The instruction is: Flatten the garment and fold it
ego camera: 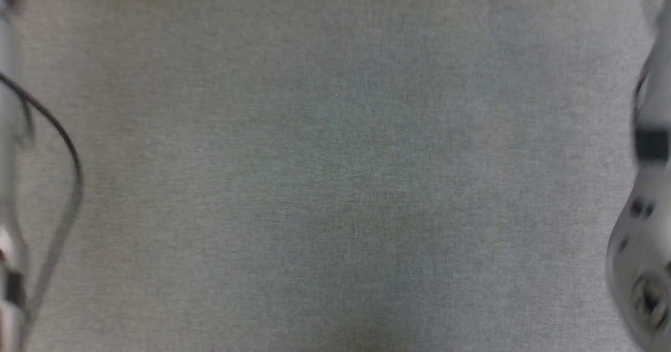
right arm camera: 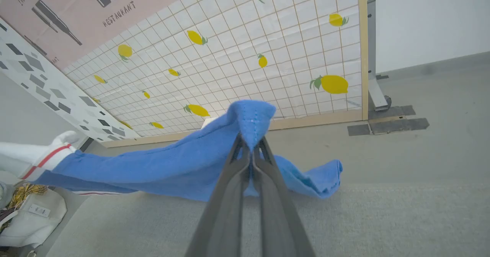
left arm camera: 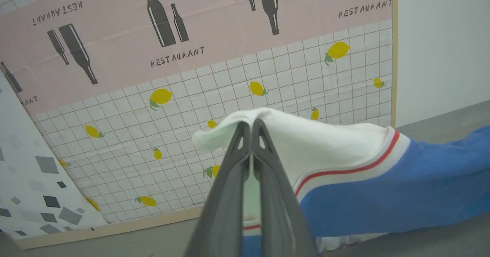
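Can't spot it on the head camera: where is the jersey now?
The jersey hangs stretched between the grippers: left gripper pinching its white sleeve, right gripper a blue edge, before the lemon-print panel.

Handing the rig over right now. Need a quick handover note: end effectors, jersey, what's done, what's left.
Left end effector: shut on the white sleeve of the blue jersey.
Right end effector: shut on a stitched blue edge of it.
Jersey: held up, bunched, spanning between the two over the grey work surface.
Done: both grips taken.
Left: lay it down, flatten it, fold it.
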`<state>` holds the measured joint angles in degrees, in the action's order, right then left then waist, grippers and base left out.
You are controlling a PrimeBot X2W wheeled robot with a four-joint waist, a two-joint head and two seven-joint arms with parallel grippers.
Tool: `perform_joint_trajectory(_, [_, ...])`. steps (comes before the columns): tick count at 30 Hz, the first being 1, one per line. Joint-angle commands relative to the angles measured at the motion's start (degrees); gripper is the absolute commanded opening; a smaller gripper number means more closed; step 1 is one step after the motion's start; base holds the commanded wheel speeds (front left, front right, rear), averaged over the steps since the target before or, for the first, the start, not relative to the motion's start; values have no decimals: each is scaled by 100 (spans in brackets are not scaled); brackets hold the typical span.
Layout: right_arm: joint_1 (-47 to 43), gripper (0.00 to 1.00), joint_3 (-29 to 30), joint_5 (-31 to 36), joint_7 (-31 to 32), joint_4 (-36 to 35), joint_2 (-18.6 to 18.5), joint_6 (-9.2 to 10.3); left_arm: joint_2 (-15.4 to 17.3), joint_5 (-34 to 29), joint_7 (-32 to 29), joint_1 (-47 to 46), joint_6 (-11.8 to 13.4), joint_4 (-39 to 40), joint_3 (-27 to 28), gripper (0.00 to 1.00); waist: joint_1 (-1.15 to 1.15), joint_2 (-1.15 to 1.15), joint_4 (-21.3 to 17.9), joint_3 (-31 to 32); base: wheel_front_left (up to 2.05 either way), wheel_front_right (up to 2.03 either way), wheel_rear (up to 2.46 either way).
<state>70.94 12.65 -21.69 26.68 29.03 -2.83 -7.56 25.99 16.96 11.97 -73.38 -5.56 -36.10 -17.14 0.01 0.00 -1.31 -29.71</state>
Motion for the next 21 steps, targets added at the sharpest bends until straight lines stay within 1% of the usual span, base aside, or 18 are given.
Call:
perform_joint_trajectory(1, [-355, 0, -73, -183, -47, -131, -9, 8, -28, 100, 92, 413, 24, 98, 52, 0, -1, 0, 141, 438, 0, 0, 0])
perform_joint_trajectory(5, [-1576, 0, -234, -727, -175, -497, -122, 8, -165, 343, 220, 1746, 147, 527, 122, 0, -1, 0, 249, 990, 0, 0, 0])
perform_joint_trajectory(6, [-2021, 0, -276, -895, -220, -638, -156, 8, -216, 429, 243, 2221, 197, 703, 152, 0, -1, 0, 281, 1186, 0, 0, 0])
perform_joint_trajectory(9, [-2996, 0, -297, -1282, -276, -963, -150, 8, -309, 598, 262, 3309, 309, 1094, 169, 0, -1, 0, 319, 1583, 0, 0, 0])
perform_joint_trajectory(12, [-4034, 0, -328, -1525, -327, -1333, -149, 8, -443, 822, 200, 4462, 483, 1475, 163, 0, -1, 0, 333, 1964, 0, 0, 0])
perform_joint_trajectory(13, [-4647, 0, -348, -1602, -340, -1554, -164, 8, -493, 946, 86, 5174, 590, 1721, 133, 0, -1, 0, 316, 2139, 0, 0, 0])
perform_joint_trajectory(16, [-5424, 0, -428, -1518, -446, -1843, -270, 8, -550, 1181, -83, 6096, 749, 1949, 163, 0, -1, 0, 298, 2379, 0, 0, 0])
perform_joint_trajectory(19, [-6093, 0, -365, -1505, -489, -2070, -292, 8, -573, 1365, -386, 6840, 920, 2130, 151, 0, -1, 0, 319, 2545, 0, 0, 0])
perform_joint_trajectory(21, [-6550, 0, -298, -1463, -425, -2211, -311, 8, -544, 1514, -692, 7322, 1018, 2241, 142, 0, -1, 0, 336, 2660, 0, 0, 0])
